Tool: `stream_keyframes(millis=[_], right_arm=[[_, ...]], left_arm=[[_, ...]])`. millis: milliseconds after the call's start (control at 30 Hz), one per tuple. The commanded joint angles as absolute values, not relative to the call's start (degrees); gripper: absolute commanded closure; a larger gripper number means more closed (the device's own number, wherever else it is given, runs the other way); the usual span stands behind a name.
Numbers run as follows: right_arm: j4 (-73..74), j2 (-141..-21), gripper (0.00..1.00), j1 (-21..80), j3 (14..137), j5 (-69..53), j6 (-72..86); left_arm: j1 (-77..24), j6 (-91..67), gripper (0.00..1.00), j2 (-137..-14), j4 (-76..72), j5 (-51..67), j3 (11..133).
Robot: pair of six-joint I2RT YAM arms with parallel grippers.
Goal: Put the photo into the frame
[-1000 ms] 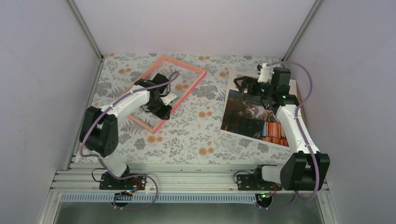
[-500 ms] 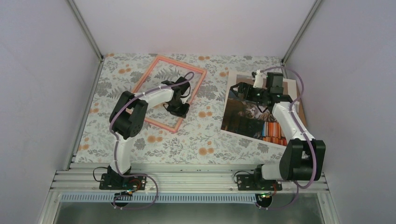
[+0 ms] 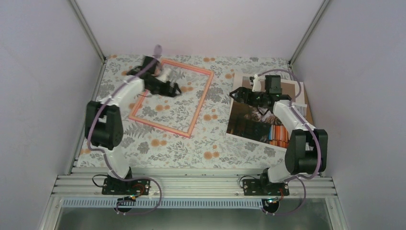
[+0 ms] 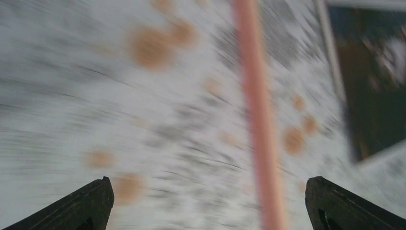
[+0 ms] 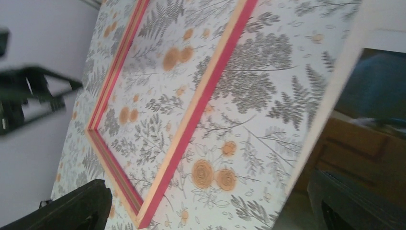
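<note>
The pink frame (image 3: pixel 197 105) lies flat on the flowered tablecloth at the back left; through it the cloth shows. My left gripper (image 3: pixel 173 89) hovers open over the frame's middle and holds nothing. The left wrist view is blurred: a pink frame edge (image 4: pixel 256 120) runs between the fingers (image 4: pixel 91 206), and the dark photo (image 4: pixel 373 86) is at the upper right. The cat photo (image 3: pixel 258 120) lies flat at the right. My right gripper (image 3: pixel 235 94) stands open at its far-left corner. In the right wrist view the frame (image 5: pixel 201 110) lies ahead and the photo's white border (image 5: pixel 335 96) is on the right.
A brown board's edge (image 3: pixel 309 114) shows beyond the photo's right side, near the right wall. White walls close in the table on three sides. The left gripper (image 5: pixel 33 96) appears at the left of the right wrist view.
The left gripper has opened and let go of the frame, which now lies flat. It swung to the frame's middle. The right gripper moved left to the photo's corner.
</note>
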State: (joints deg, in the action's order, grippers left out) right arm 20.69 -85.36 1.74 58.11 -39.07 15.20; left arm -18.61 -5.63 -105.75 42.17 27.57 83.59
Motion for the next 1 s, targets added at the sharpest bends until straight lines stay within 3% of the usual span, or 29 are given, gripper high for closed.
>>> stream_keyframes(millis=[0,300,500,700,967], right_arm=[[17.2,-88.3,0.00,5.0,60.0,-41.8,15.6],[15.8,-94.9,0.00,8.5,62.9,-44.3,13.9],[16.3,-96.8,0.00,8.9,63.2,-43.8,12.8],[18.1,-95.8,0.00,8.7,64.2,-38.4,10.9],[19.4,-93.4,0.00,6.0,67.1,-33.7,9.9]], left_arm=[[-5.6,11.3,0.00,-104.8,39.4,23.7,86.8],[5.5,18.9,0.00,-121.6,41.4,24.0,99.4],[5.4,20.3,0.23,-126.8,43.8,26.5,102.0],[-3.8,20.0,0.26,-116.4,35.9,14.7,91.8],[-19.0,11.6,0.21,-115.5,36.8,18.5,92.0]])
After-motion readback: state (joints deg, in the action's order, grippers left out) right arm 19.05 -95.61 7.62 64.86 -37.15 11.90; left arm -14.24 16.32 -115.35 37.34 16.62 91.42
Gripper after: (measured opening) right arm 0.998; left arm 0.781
